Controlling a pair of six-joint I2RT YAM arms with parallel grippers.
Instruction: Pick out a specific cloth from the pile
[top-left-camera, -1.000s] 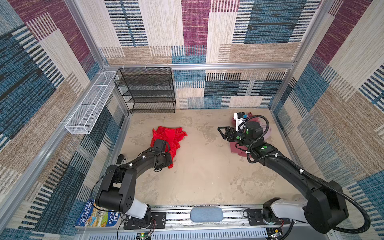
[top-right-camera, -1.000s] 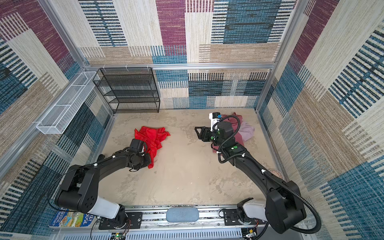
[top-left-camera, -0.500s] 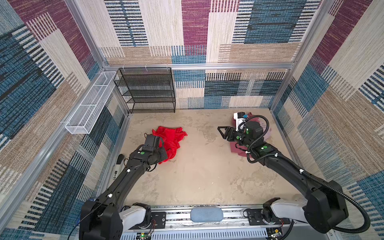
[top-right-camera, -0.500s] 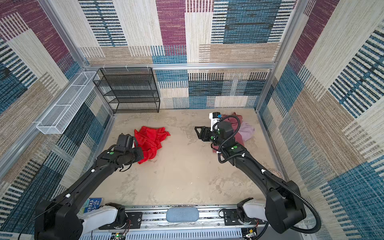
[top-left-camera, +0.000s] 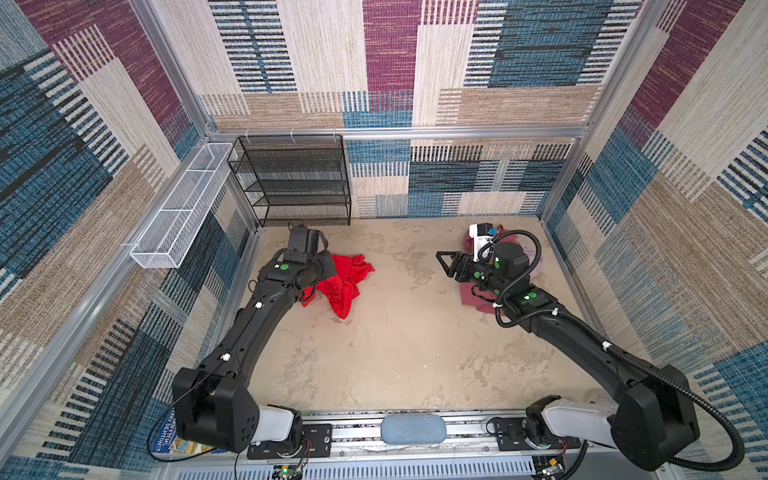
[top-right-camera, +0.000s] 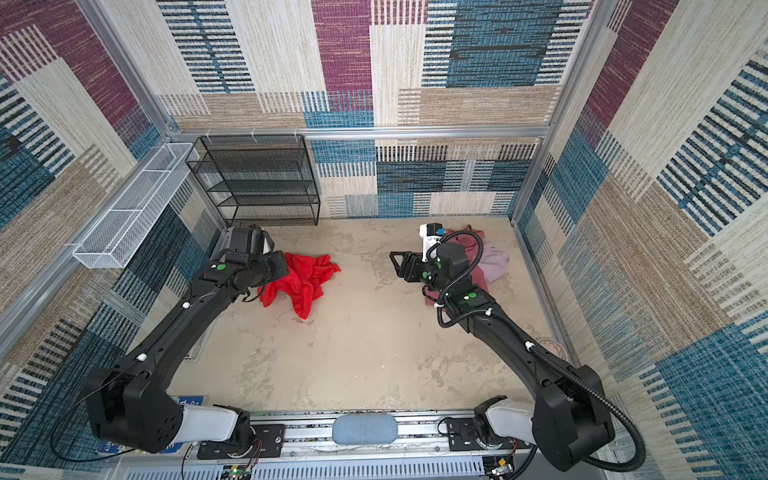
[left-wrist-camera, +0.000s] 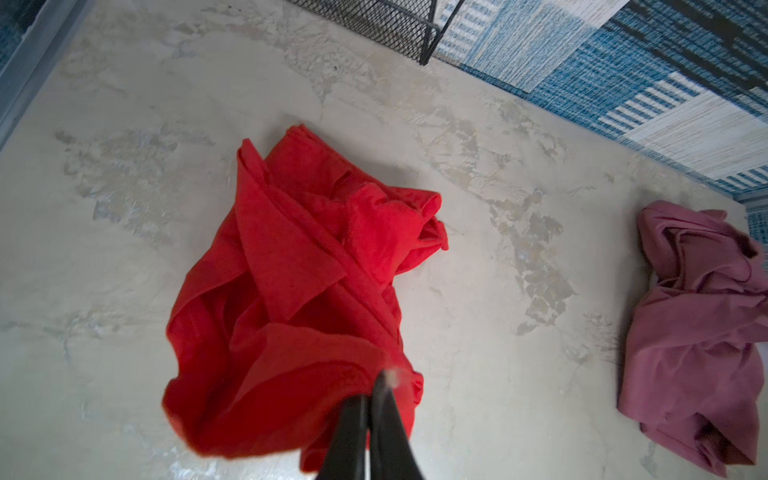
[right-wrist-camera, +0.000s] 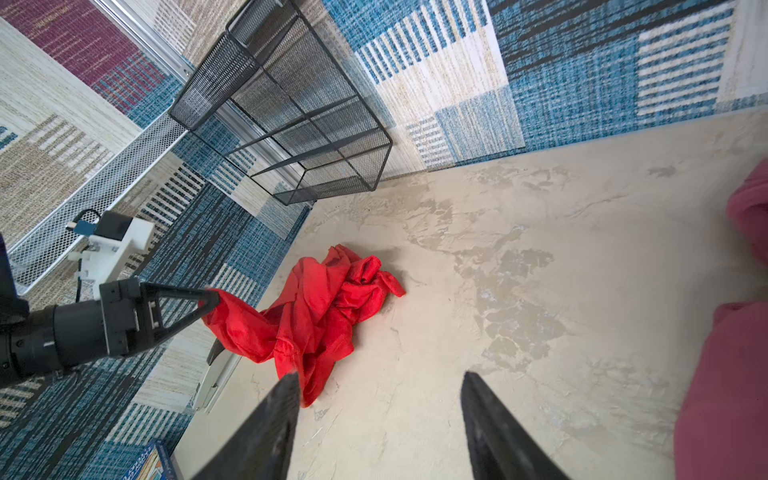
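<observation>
The bright red cloth (top-left-camera: 345, 282) lies crumpled on the beige floor at the left, apart from the pile; both top views show it (top-right-camera: 303, 278). My left gripper (right-wrist-camera: 212, 300) is shut on one edge of it and holds that edge a little off the floor; the left wrist view shows the closed fingertips (left-wrist-camera: 388, 384) against red fabric (left-wrist-camera: 291, 257). The pile at the back right shows a dusty rose cloth (top-left-camera: 478, 297) and a pale lilac cloth (top-right-camera: 496, 262). My right gripper (top-left-camera: 444, 264) hovers open and empty left of the pile, pointing toward the red cloth (right-wrist-camera: 320, 316).
A black mesh shelf (top-left-camera: 299, 183) stands against the back wall at the left. A white wire basket (top-left-camera: 183, 208) hangs on the left wall. Patterned walls close in three sides. Bare floor lies between the red cloth and the pile.
My left arm has stretched out and swung back and left, drawing the cloth's near edge up with it. The right arm has not moved.
</observation>
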